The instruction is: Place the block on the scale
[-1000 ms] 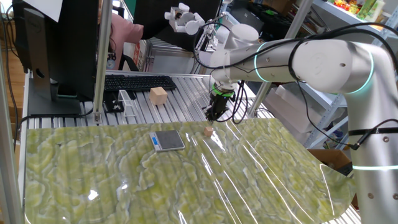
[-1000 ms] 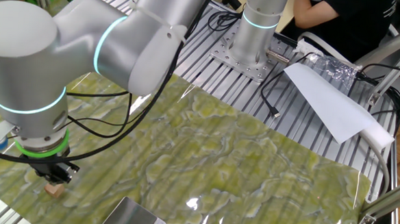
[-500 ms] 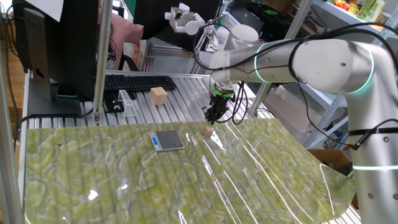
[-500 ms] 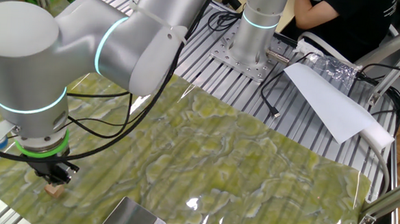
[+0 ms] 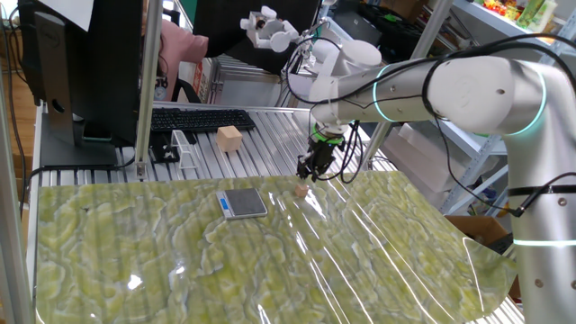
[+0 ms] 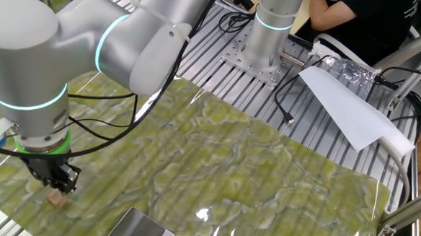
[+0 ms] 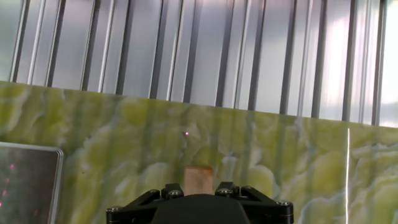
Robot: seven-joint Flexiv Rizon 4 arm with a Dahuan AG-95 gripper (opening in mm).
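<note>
Gripper (image 5: pixel 308 174) pointing straight down over the far part of the green marbled mat (image 5: pixel 270 261), just inside the mat's far edge, where bare ribbed metal table (image 5: pixel 261 144) begins. Its fingers are short and dark; whether they stand apart or together cannot be told from any view, and nothing is seen between them.

Block (image 5: pixel 301 190): lies on the mat just below and slightly ahead of the fingertips, apart from them in one fixed view; in the other fixed view it sits right under the gripper (image 6: pixel 54 183) as a small tan cube (image 6: pixel 58 201). In the hand view the block (image 7: pixel 198 180) shows just above the dark gripper housing, resting on the mat, with the mat's far edge a little beyond it.

Scale (image 5: pixel 243 202): flat on the mat, well to the side of the gripper, toward the keyboard (image 5: pixel 202 119); blue-edged strip on its side away from the gripper. In the hand view only its corner (image 7: pixel 28 180) enters at lower left. Open mat lies between block and scale, with nothing standing on it.

Larger pale block (image 5: pixel 229 138): on the bare table beyond the mat's far edge, apart from gripper and scale.

Near side of the mat: wide, flat, unoccupied
</note>
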